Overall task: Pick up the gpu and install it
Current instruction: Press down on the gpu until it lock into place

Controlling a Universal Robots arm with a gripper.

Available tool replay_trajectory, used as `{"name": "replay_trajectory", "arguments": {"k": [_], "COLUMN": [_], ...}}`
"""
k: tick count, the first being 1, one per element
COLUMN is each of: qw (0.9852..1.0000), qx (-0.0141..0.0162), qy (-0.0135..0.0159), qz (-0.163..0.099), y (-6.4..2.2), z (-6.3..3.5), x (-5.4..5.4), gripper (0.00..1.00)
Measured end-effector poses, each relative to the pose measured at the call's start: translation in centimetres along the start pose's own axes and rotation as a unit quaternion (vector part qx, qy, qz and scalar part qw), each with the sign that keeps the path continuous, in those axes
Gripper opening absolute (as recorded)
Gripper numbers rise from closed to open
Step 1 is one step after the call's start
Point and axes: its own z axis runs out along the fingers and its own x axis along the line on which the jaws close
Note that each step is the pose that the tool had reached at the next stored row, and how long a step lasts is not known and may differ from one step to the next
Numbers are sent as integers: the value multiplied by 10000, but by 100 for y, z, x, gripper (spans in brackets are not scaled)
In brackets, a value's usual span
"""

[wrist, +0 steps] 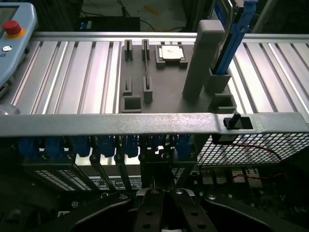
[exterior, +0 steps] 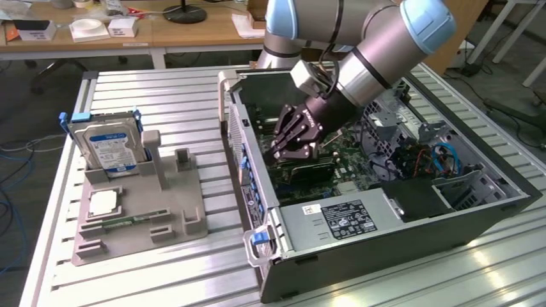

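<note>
I see a ribbed aluminium counter (exterior: 171, 96) on a grey floor (exterior: 25, 128). Behind it stands a wooden desk (exterior: 171, 35) with white boxes (exterior: 89, 29) and a black lamp base (exterior: 184, 13).

Exterior high, oblique — wrist close

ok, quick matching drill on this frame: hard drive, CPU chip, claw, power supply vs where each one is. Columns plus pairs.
Things:
1. hard drive
2. CPU chip
3. claw
4. power supply

Places:
A. down inside the open PC case, over the motherboard
B. standing upright in a slot of the grey fixture tray
C. lying flat in a recess of the grey fixture tray
D. mounted in the near corner of the case, label facing up

Pairs: 1-B, 2-C, 3-A, 4-D
</note>
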Motion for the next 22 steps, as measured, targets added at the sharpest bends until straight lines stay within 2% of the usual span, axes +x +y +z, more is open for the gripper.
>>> {"name": "replay_trajectory", "arguments": {"k": [3,7,10,18,22], "qw": [10000,10000,10000,10000,10000], "qx": [-2,0,2,2,2], "qy": [3,39,56,61,61], "qz": [3,30,42,46,46], "y": [-8,-12,-16,-26,0], "z": [-3,-3,-2,0,30], "x": [30,59,90,228,236], "gripper": [10,10,10,10,10]}}
